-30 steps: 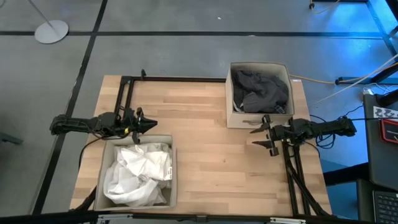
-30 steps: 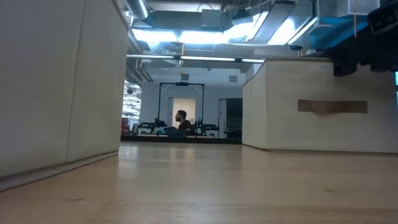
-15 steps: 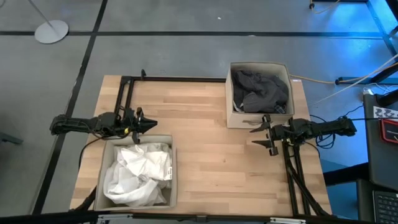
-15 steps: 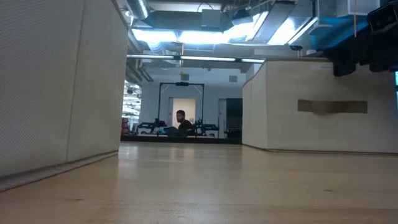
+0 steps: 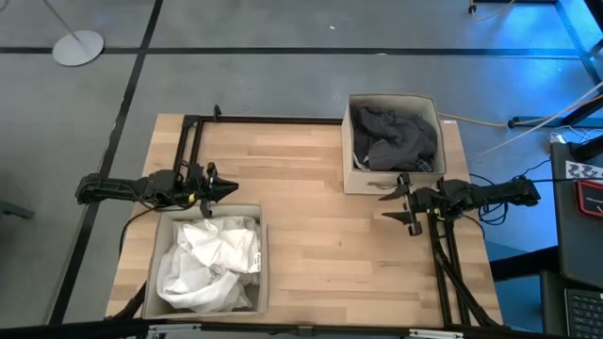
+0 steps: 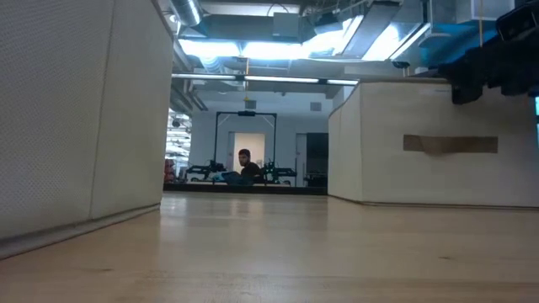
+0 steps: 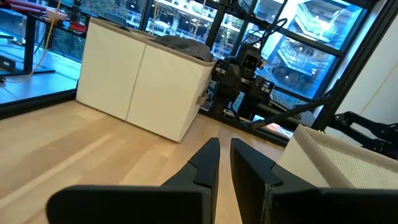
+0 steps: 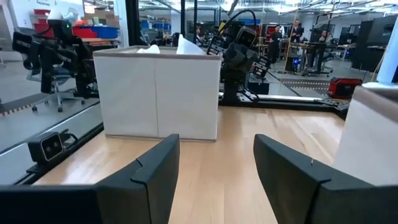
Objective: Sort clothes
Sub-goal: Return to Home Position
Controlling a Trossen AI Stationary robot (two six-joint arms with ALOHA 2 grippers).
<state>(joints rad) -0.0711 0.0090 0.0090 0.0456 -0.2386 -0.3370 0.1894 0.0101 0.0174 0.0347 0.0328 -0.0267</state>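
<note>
White clothes [image 5: 209, 264] lie piled in the beige bin [image 5: 261, 254] at the table's near left. Dark grey clothes [image 5: 393, 137] lie in the beige bin [image 5: 347, 141] at the far right. My left gripper [image 5: 231, 188] is shut and empty, just beyond the far rim of the near-left bin. My right gripper [image 5: 394, 208] is open and empty, just in front of the far-right bin. The teal and dark green clothes are out of view.
Bare wooden table [image 5: 311, 226] lies between the two bins. A black frame rail [image 5: 264, 120] runs along the far edge. In the low view the bins' walls [image 6: 76, 109] [image 6: 438, 143] stand at either side, and a person [image 6: 246, 167] sits far behind.
</note>
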